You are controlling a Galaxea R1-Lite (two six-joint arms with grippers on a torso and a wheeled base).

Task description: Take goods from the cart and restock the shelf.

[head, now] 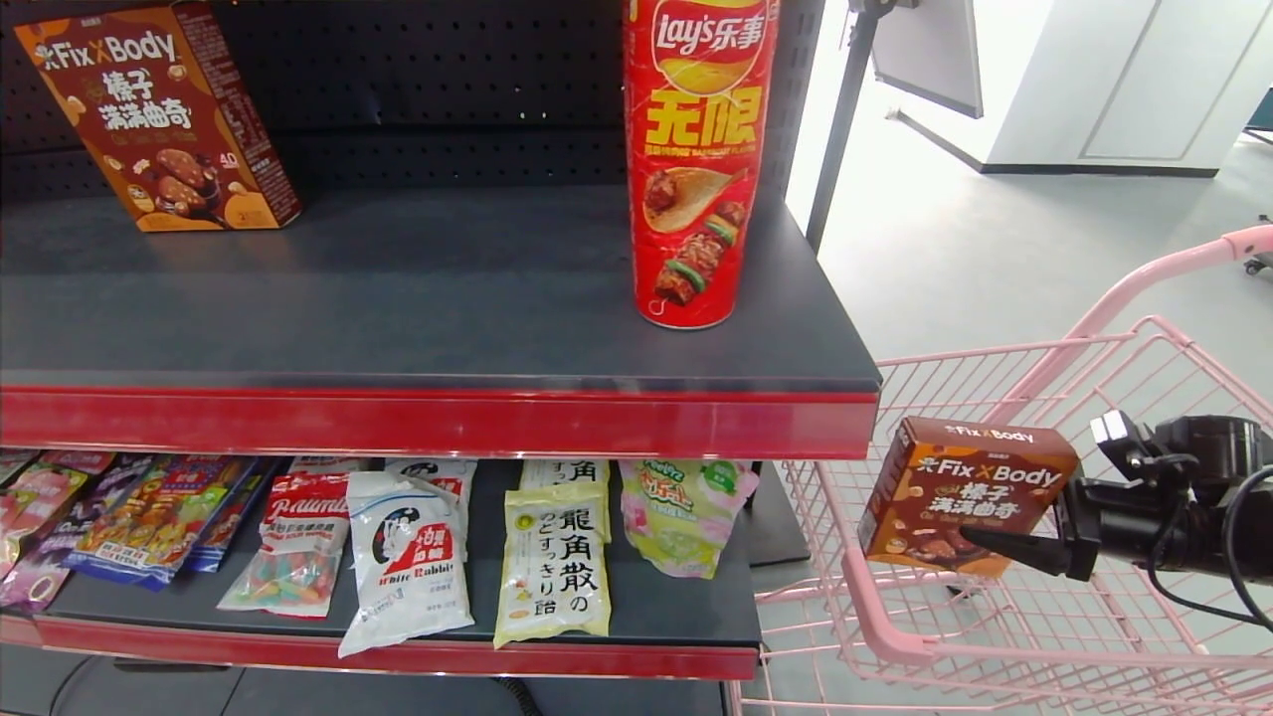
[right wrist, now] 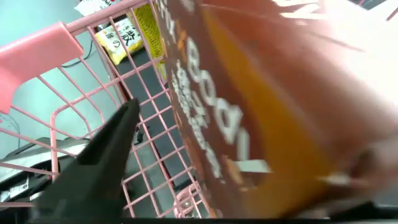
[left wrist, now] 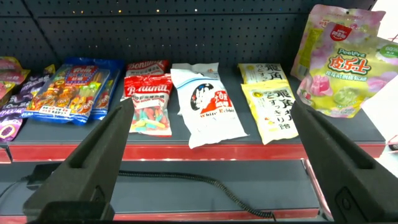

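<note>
- Brown cookie box [head: 965,492] — you have the right gripper [head: 1014,542] open around its right end, just starting to close; one dark finger [head: 1004,547] lies across the lower front face.
- The box rests tilted inside the pink cart [head: 895,636], at the cart's left side.
- In the right wrist view the box [right wrist: 261,112] sits right against the camera, with a finger [right wrist: 106,162] beside it and the cart's wire wall [right wrist: 37,56] behind.
- Your target, the upper shelf [head: 448,298], carries a matching cookie box [head: 159,114] leaning at the far left and a tall red chips can [head: 701,159] upright near the right end (bare dark board lies between them).
- Left gripper [left wrist: 211,106] — its fingers [left wrist: 93,162] are spread wide with nothing between them, and it faces the lower shelf [left wrist: 186,152].
- That lower shelf holds flat snack bags side by side: a white bag [head: 408,562], a yellow bag [head: 555,567] and a green-and-pink bag [head: 681,512].
</note>
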